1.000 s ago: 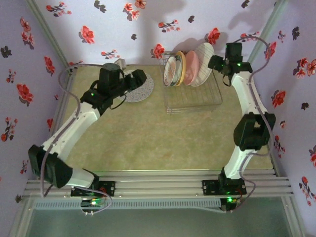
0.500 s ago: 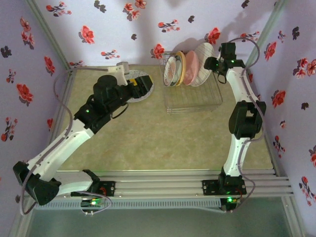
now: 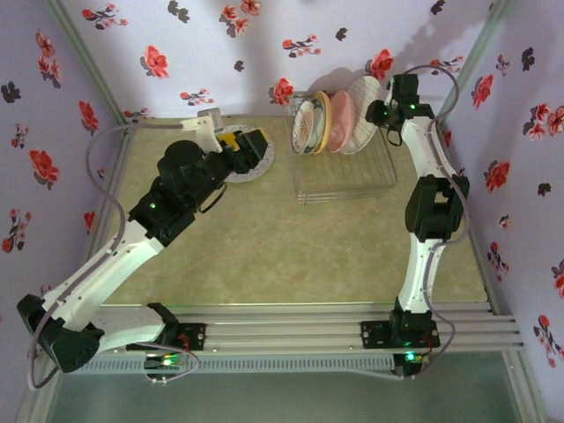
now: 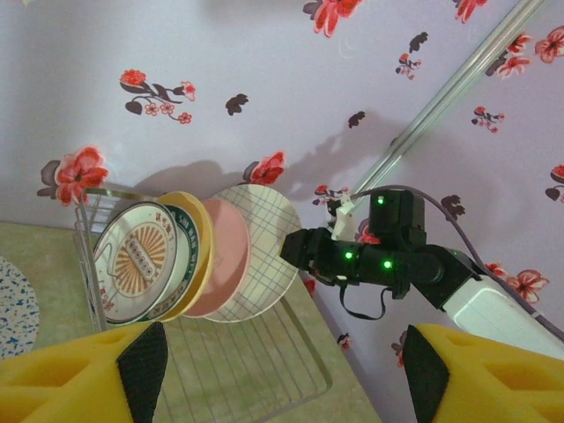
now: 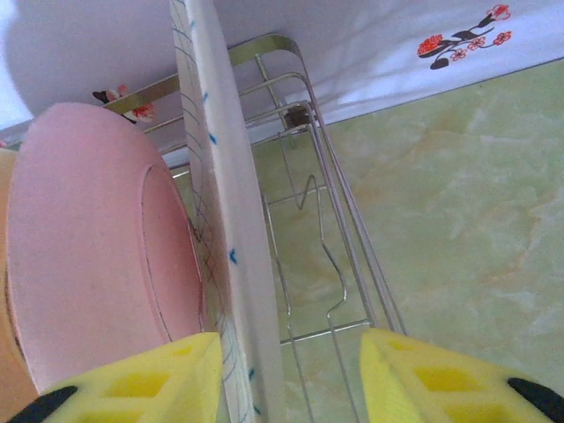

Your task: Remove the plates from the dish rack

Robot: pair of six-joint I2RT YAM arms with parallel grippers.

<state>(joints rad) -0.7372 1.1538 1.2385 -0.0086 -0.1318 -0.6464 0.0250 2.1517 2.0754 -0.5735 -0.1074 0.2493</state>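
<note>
The wire dish rack (image 3: 345,172) stands at the back of the table with several plates upright in it: a sunburst one (image 3: 304,126), a yellow one (image 3: 321,122), a pink one (image 3: 339,122) and a grid-patterned one (image 3: 363,106). My right gripper (image 3: 380,114) is at the grid plate's right rim. In the right wrist view the grid plate (image 5: 233,264) stands edge-on between the open jaws of my right gripper (image 5: 286,352), close to the left finger, with a gap to the right finger. My left gripper (image 4: 278,370) is open and holds nothing; it hangs over a speckled plate (image 3: 256,166) lying flat on the table.
The floral walls close in behind and beside the rack (image 4: 238,370). The right arm's elbow (image 3: 432,207) hangs over the table's right side. The rack's near half is bare wire, and open tabletop (image 3: 282,256) lies in front of it.
My right gripper moved in onto the grid plate's rim and its jaws narrowed. My left arm drew back and lifted from the speckled plate, turning its gripper toward the rack.
</note>
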